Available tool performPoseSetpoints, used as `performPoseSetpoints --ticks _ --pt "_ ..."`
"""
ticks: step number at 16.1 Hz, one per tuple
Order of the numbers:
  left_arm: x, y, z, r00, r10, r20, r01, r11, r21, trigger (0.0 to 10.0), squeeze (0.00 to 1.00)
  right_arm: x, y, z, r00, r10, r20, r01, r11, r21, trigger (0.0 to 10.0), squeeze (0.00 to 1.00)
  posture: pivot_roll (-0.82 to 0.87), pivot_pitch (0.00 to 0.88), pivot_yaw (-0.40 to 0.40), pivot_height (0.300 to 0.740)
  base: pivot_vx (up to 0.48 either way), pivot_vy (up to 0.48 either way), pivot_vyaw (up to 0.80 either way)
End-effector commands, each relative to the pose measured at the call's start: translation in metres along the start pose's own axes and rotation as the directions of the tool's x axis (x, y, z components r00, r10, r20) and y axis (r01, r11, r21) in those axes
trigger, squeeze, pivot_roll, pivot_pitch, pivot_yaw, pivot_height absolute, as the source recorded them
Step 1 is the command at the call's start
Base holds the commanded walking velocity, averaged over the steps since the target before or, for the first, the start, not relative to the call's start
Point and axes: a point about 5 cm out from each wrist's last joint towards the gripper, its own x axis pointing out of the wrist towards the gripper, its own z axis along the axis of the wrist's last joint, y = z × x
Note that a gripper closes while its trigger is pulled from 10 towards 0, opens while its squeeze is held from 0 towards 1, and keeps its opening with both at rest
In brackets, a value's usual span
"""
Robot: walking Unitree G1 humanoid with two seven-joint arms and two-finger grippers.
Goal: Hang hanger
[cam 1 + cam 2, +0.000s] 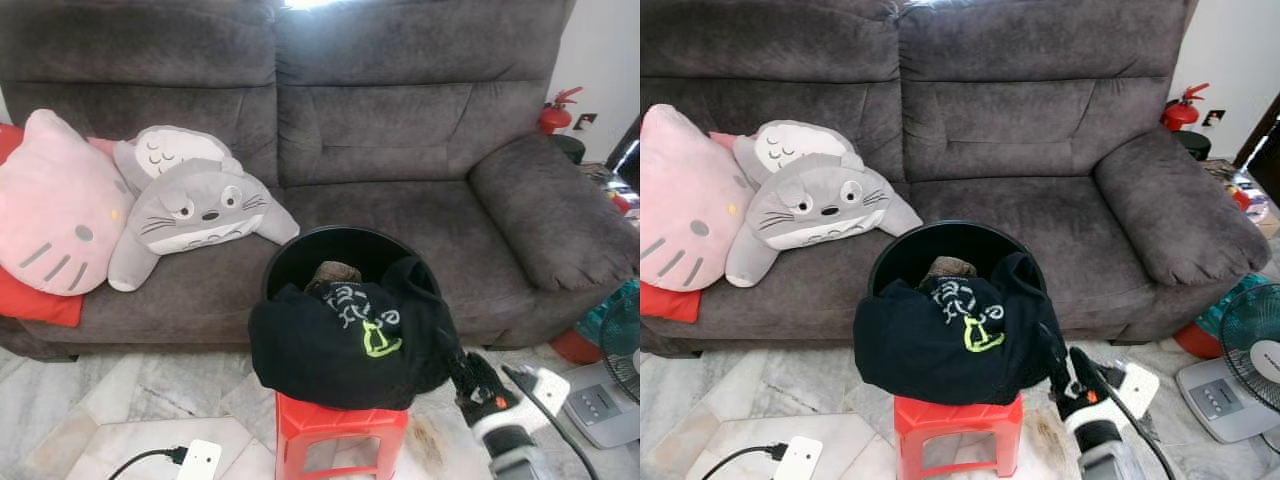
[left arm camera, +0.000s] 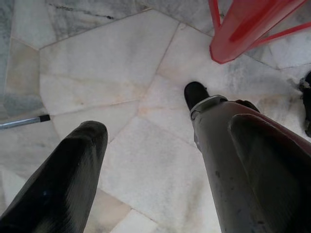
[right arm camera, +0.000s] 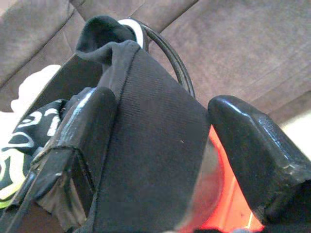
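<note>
Right gripper (image 1: 478,378) is down at the black basket (image 1: 300,255) on the red stool (image 1: 340,425), its 2 fingers spread either side of a fold of the black shirt (image 1: 330,345), not yet pinched. Looks like the pick-up stage. No hanger that I can make out. Left gripper (image 2: 146,160) hangs parted over the marble floor (image 2: 97,73). Next: squeeze that fold, lift clear.

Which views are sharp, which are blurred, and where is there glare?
Left eye view: sharp; window glare above the sofa back. Right wrist view: the black garment and the right gripper close up are soft, the background blurred. Left wrist view: the left gripper is out of focus, the marble floor evenly lit.
</note>
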Motion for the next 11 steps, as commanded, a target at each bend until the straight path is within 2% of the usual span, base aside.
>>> performPoseSetpoints --ticks 1,3,5,11 --pt "-0.001 0.002 -0.004 1.000 0.011 -0.009 -0.011 1.000 0.019 10.0 0.00 -0.003 0.003 0.004 0.999 0.013 0.039 -0.014 1.000 0.020 10.0 0.00 -0.17 0.025 -0.003 0.740 0.000 0.000 0.00" --pt "-0.001 0.002 -0.004 1.000 0.017 -0.007 -0.017 1.000 0.021 10.0 0.00 -0.008 0.004 0.005 0.997 0.013 0.073 -0.018 0.998 0.066 10.0 0.00 -0.17 0.025 -0.003 0.740 0.000 0.000 0.00" --pt "-0.001 0.002 -0.004 1.000 0.024 -0.005 -0.024 0.999 0.027 10.0 0.00 -0.010 0.001 0.002 0.998 0.011 0.062 -0.015 0.997 0.072 10.0 0.00 -0.17 0.025 -0.003 0.740 0.000 0.000 0.00" --pt "-0.001 0.003 -0.003 0.999 0.036 0.001 -0.036 0.999 0.032 10.0 0.00 -0.001 -0.012 -0.007 0.998 -0.031 0.052 0.021 0.983 0.182 10.0 0.00 -0.16 0.013 -0.002 0.740 0.000 0.000 0.00"
